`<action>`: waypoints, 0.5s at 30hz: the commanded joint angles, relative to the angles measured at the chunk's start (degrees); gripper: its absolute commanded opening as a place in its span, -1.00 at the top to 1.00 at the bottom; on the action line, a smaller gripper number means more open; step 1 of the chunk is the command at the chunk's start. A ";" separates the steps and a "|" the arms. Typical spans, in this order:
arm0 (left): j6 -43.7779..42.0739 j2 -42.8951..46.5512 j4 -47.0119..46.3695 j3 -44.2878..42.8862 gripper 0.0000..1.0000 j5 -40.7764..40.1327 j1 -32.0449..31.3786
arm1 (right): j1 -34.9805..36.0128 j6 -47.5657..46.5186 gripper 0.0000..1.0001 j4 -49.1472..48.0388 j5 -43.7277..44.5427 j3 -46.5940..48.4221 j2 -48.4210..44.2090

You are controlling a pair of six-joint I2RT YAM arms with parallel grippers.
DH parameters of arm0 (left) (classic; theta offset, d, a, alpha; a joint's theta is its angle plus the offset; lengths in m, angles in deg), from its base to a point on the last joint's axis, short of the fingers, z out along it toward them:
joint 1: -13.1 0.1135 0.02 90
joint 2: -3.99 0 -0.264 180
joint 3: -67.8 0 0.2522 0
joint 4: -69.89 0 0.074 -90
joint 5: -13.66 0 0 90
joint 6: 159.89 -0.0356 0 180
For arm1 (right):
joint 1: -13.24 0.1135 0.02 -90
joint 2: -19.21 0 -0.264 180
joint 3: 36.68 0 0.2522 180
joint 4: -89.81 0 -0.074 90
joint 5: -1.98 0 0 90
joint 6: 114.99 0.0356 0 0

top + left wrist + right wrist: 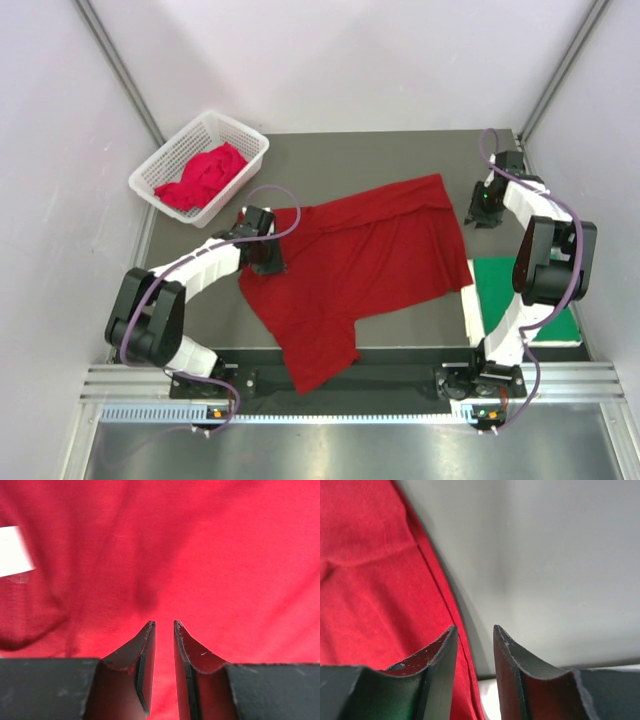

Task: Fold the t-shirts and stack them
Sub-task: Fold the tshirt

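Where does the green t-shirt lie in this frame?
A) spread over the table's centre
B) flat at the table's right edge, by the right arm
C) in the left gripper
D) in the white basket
B: the green t-shirt lies flat at the right edge; the basket holds a pinkish red shirt, and a dark red shirt covers the centre.

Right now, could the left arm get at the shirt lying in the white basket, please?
Probably yes: the left gripper sits near the open-topped basket, and nothing covers the pinkish-red shirt inside.
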 commanded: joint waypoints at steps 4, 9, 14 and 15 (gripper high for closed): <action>3.52 -3.68 -1.10 1.49 0.48 -13.35 0.14 | 0.14 -4.13 0.26 0.55 -5.36 -2.70 -3.06; 5.54 -7.02 0.39 2.20 0.54 -19.68 0.14 | 0.23 -4.04 0.23 -0.69 -8.10 -2.97 -0.87; 6.95 -8.08 1.19 2.98 0.56 -23.20 0.14 | 0.23 -4.30 0.24 -2.26 -9.76 -3.24 0.72; 7.04 -7.90 1.19 3.16 0.56 -24.08 0.22 | 0.23 -4.39 0.26 -2.35 -10.03 -2.98 1.68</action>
